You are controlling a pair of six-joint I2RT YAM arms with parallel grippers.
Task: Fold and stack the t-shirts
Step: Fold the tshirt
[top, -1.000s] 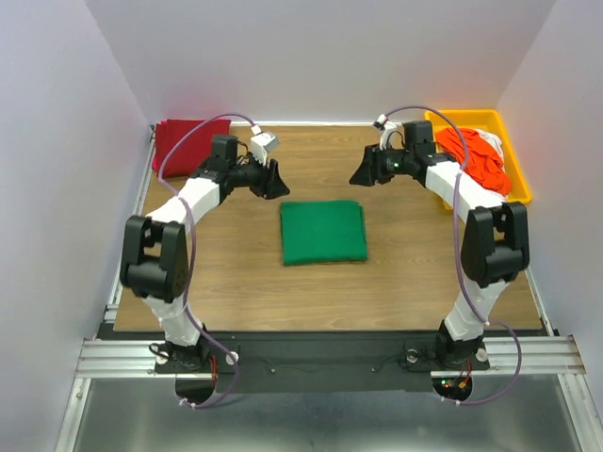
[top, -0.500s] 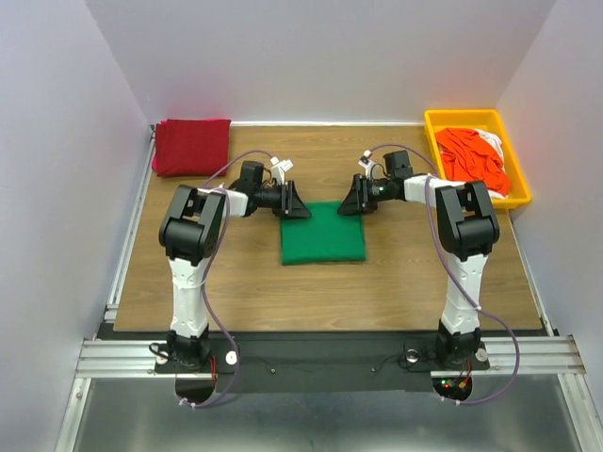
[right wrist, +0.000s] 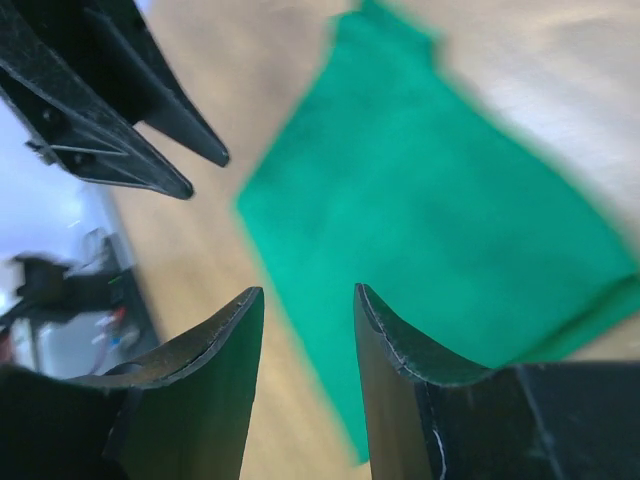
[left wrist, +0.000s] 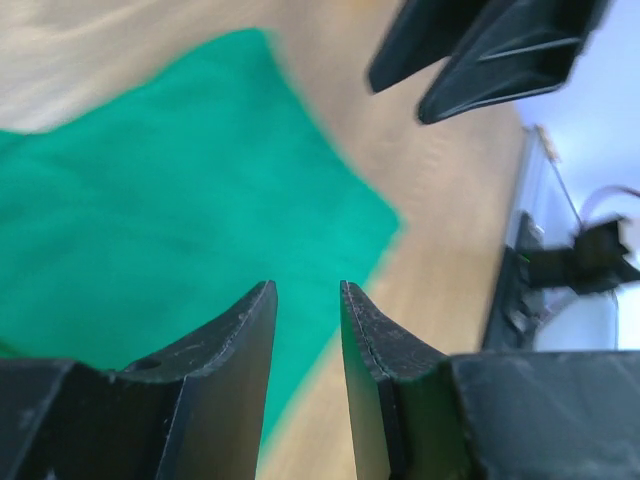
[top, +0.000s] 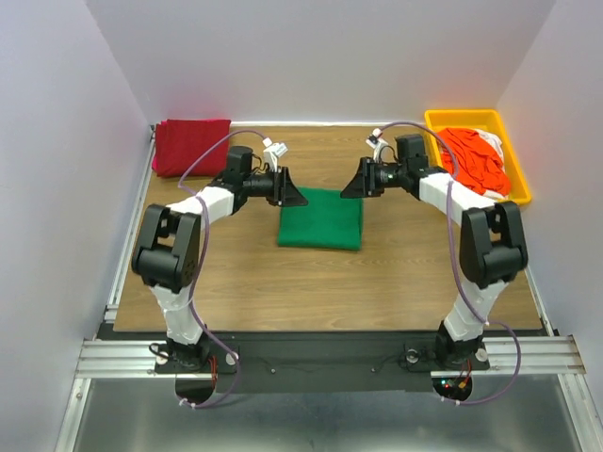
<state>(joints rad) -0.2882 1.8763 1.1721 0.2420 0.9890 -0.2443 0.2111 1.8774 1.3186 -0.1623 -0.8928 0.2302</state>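
A bright green t-shirt (top: 320, 218), folded into a rectangle, lies flat at the table's middle. It also shows in the left wrist view (left wrist: 170, 190) and the right wrist view (right wrist: 440, 190). My left gripper (top: 294, 196) is at the shirt's far left corner, jaws a little apart and empty (left wrist: 305, 285). My right gripper (top: 350, 186) is at the far right corner, open and empty (right wrist: 305, 290). A dark red folded t-shirt (top: 191, 146) lies at the far left corner of the table. Orange-red t-shirts (top: 476, 160) and a white one (top: 492, 139) are heaped at the far right.
The yellow plastic tray (top: 462, 117) holding the heap stands at the table's far right corner. Grey walls close in the left, far and right sides. The wooden table (top: 320, 287) runs bare between the green shirt and the arm bases.
Both grippers came down from the far side to the green shirt's far corners, then drew back a little. The green shirt now lies slightly farther from the arm bases.
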